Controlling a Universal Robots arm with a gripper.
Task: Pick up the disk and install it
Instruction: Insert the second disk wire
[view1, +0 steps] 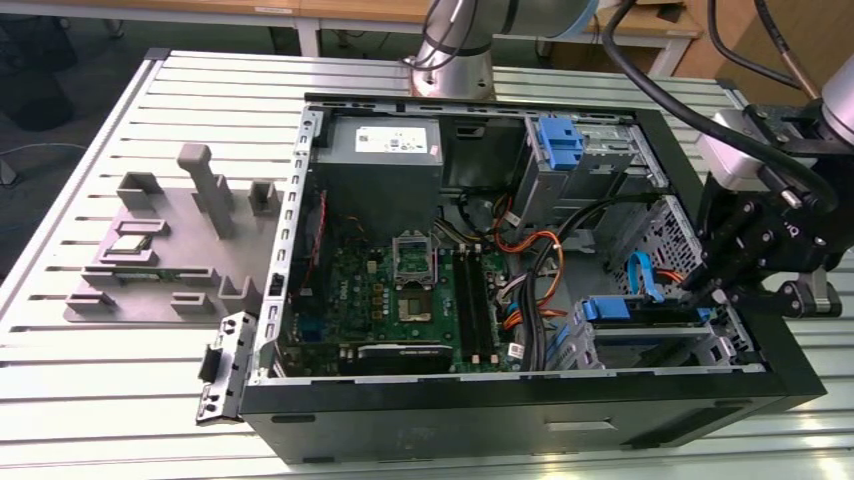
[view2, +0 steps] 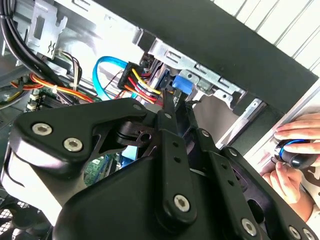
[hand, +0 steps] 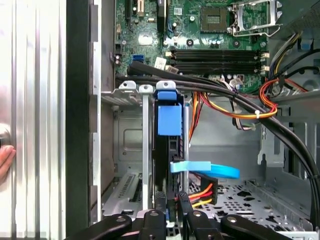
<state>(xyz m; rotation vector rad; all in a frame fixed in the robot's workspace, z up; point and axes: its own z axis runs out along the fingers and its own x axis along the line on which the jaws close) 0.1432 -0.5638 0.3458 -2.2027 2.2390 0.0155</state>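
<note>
Part open at disk (hand: 167, 150) edge in bay: fingers (hand: 183, 200); hand (view2: 295, 165) w/ second wrist view.

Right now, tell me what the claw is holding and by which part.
The claw is holding nothing yet; it is part open at the disk, by the end of its blue frame that sticks out of the drive bay.

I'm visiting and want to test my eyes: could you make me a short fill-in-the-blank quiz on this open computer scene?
1. The pincer is at the disk's carrier, whose colour is ____.
2. The disk sits in a bay inside the open computer ____.
3. On the grey tray beside the case lies a small square ____.
4. The case rests on a slatted metal ____.

Missing words: blue; case; chip; table
</note>
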